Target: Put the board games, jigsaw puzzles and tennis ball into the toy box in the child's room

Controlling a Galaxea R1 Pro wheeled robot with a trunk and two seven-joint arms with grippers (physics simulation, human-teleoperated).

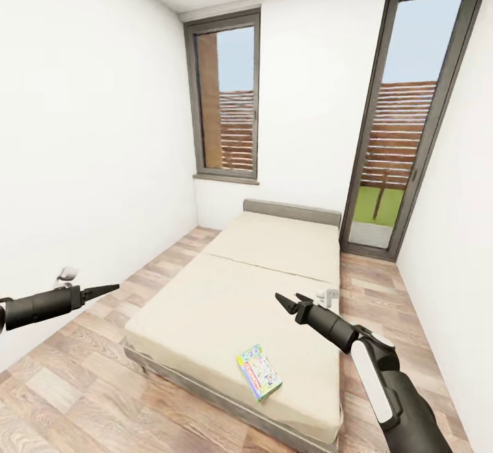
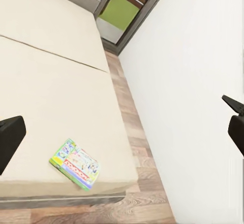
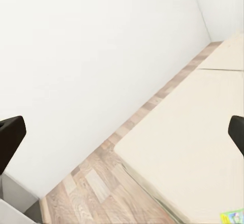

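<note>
robot faces the bed [image 1: 226,289] from its foot end, both arms raised in a carry pose, nothing in either. right tool [image 1: 288,302] has its fingers spread wide and hangs over the near right part of the mattress; left tool [image 1: 109,289] points toward the bed from over the floor [image 1: 75,384], and in the head view its tips read as one point, while its wrist view shows the fingers far apart, so i'd call it wide too. one board game [image 1: 259,371], the green-edged multicolour one, lies flat near the foot edge, below and a bit left of the right tool, well apart from it. my read: approach stage, right arm is the closer one for the pick.
</note>
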